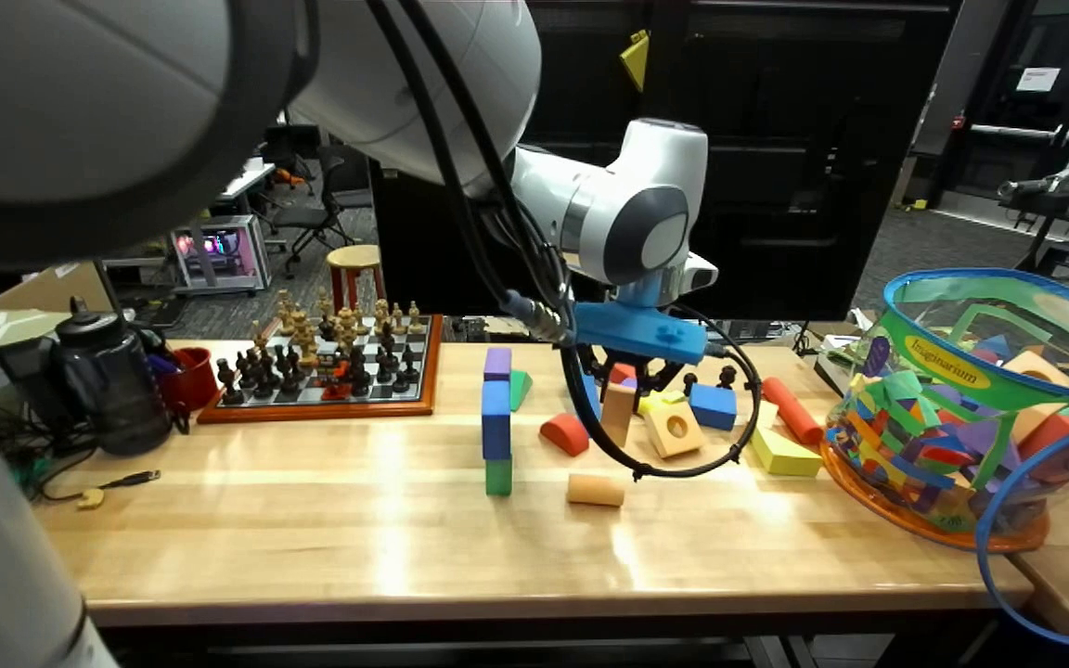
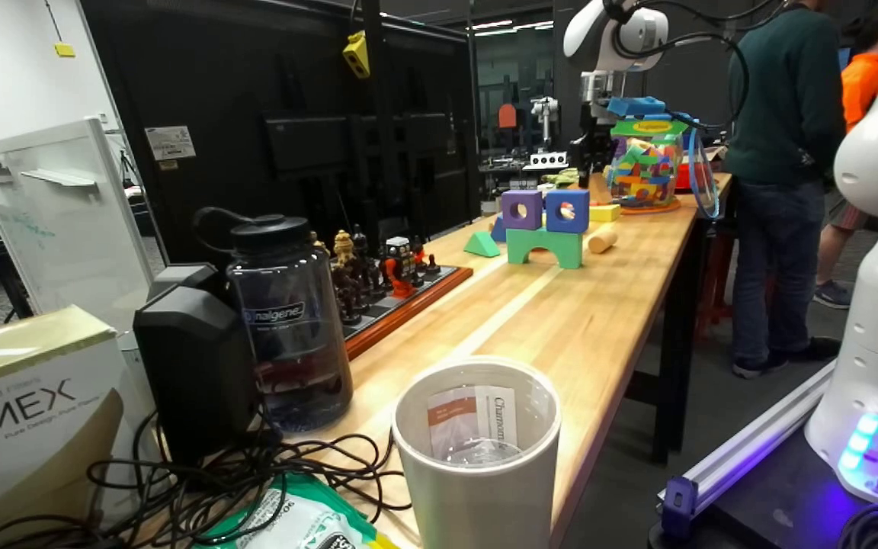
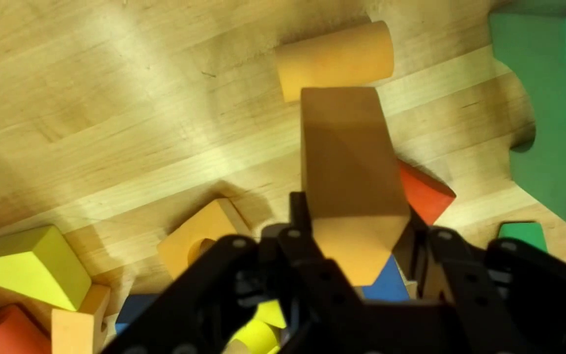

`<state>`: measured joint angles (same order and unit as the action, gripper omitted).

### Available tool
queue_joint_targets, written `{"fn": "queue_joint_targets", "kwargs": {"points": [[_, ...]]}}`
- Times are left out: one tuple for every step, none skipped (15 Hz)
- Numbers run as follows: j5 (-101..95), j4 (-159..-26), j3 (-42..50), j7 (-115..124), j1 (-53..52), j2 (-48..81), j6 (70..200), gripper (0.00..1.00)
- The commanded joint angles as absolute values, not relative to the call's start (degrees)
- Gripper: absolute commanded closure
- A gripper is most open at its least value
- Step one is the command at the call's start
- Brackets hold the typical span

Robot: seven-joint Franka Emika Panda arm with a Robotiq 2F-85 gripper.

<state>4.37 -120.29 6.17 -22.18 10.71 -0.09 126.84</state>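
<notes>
My gripper [image 3: 356,223] is shut on a long tan block [image 3: 349,152], with one black finger on each side of it. In an exterior view the held tan block [image 1: 617,415] hangs tilted slightly under the gripper, above the loose blocks. A wooden cylinder [image 3: 334,59] lies on the table beyond the block's far end, and a red half-round block [image 3: 425,191] is partly hidden behind it. To the right in the wrist view stands a green arch [image 3: 546,98]. On that arch a purple block [image 2: 521,210] and a blue block [image 2: 567,210], both holed, sit side by side.
A tan holed block [image 1: 674,429], a yellow wedge [image 1: 785,453], a red cylinder [image 1: 792,410] and a green triangle [image 2: 482,244] lie around. A clear bag of blocks [image 1: 933,445] stands at the table's end. A chessboard [image 1: 418,404], bottle [image 2: 286,328] and cup [image 2: 477,496] are farther off.
</notes>
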Motion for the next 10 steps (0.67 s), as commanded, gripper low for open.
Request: {"fn": "queue_joint_targets", "kwargs": {"points": [[2.0,-125.1,6.8,-20.5,9.4,-6.0,128.6,0.84],[1.5,-125.6,6.8,-20.2,9.2,-6.8,128.7,0.84],[1.0,-126.2,6.8,-19.9,9.0,-7.9,128.7,0.84],[0.5,-126.5,6.7,-19.5,8.8,-8.7,128.5,0.84],[0.1,-126.6,6.7,-19.4,8.5,-9.5,127.5,0.84],[-0.4,-126.8,6.6,-19.5,8.2,-10.2,126.6,0.84],[-0.7,-126.9,6.6,-19.7,7.9,-11.0,125.2,0.84],[-1.1,-127.0,6.5,-19.4,7.6,-11.8,124.1,0.84],[-1.4,-126.8,6.4,-19.4,7.4,-12.5,122.3,0.84],[-1.7,-126.7,6.4,-19.2,7.1,-13.1,120.9,0.84]]}}
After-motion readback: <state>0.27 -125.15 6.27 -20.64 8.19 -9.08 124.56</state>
